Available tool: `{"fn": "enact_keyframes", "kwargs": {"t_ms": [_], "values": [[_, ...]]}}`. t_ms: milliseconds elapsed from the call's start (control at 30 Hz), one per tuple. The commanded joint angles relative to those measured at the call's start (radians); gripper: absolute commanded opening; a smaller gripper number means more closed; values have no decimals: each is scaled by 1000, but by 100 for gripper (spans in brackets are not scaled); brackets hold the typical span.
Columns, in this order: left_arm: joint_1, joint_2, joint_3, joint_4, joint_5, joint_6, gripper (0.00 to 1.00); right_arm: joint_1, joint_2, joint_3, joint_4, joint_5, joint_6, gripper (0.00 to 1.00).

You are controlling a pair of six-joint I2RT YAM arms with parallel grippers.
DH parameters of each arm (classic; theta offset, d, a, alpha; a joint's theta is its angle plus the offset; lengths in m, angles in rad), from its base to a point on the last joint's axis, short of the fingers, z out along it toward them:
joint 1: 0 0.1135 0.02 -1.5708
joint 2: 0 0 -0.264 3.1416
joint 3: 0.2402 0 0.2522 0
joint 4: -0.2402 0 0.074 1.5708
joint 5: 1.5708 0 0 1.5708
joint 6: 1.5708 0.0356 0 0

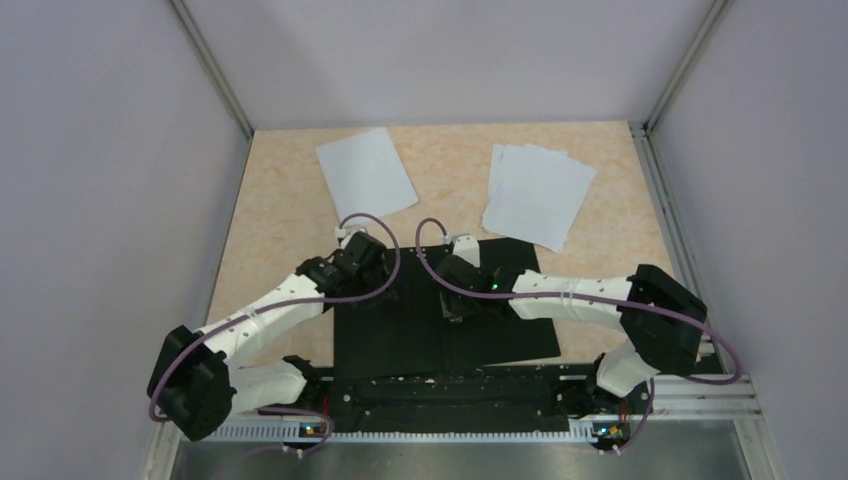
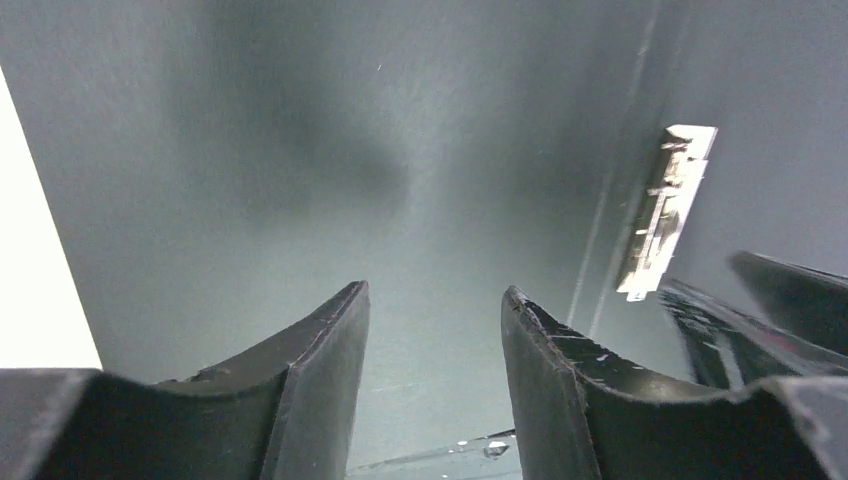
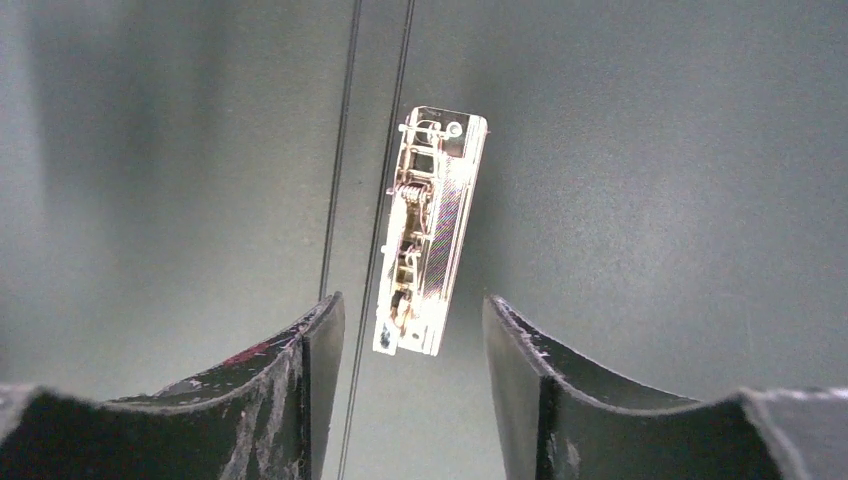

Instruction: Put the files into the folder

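The folder lies open and flat on the table, black inner faces up, with its small metal spine clip near the spine. The clip also shows in the left wrist view. One white sheet lies at the back left. A stack of several white sheets lies at the back right. My left gripper is open and empty over the folder's left face. My right gripper is open and empty just above the clip.
The beige tabletop is enclosed by grey walls with metal corner posts. A black rail and the arm bases run along the near edge. The right gripper's fingers show at the right of the left wrist view.
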Motion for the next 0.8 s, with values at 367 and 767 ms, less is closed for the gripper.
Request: {"fn": "enact_keyframes", "kwargs": {"t_ms": [367,767], "values": [[-158,70,-123,33,-378,-377,52,-8,-23,30,-29,-94,-50,39],[-164,131,-135,32,-384,-429,38,6,-16,-2,-13,-113,-45,29]]}}
